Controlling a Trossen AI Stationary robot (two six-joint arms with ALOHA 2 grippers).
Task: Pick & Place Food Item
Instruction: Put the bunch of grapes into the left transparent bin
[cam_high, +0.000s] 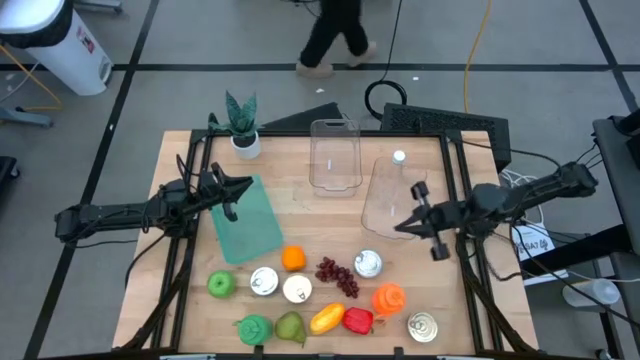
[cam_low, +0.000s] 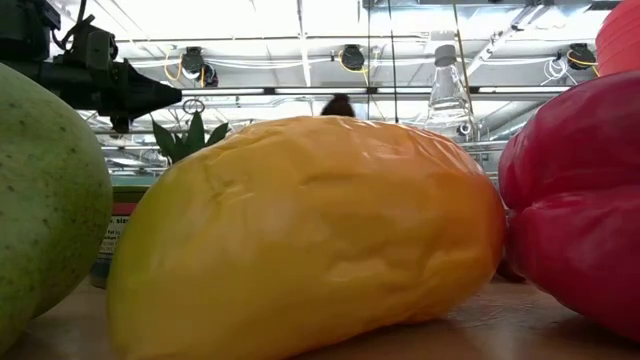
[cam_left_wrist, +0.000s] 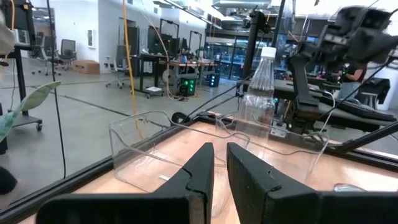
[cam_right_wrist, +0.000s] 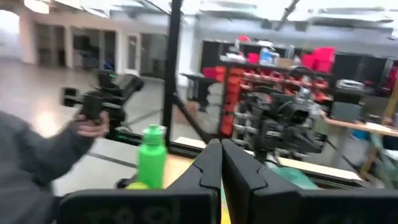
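Two dark, slender jointed arms

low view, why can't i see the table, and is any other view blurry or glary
Low view: the yellow mango, green fruit and red pepper sit right against the lens and block the table, with bright ceiling lights behind. Right wrist view: smeared by motion blur. High view: evenly lit, sharp.

grapes (cam_high: 337, 276) between orange (cam_high: 293, 258) and can (cam_high: 368, 264), plant (cam_high: 243, 124) behind cutting board (cam_high: 247, 221)
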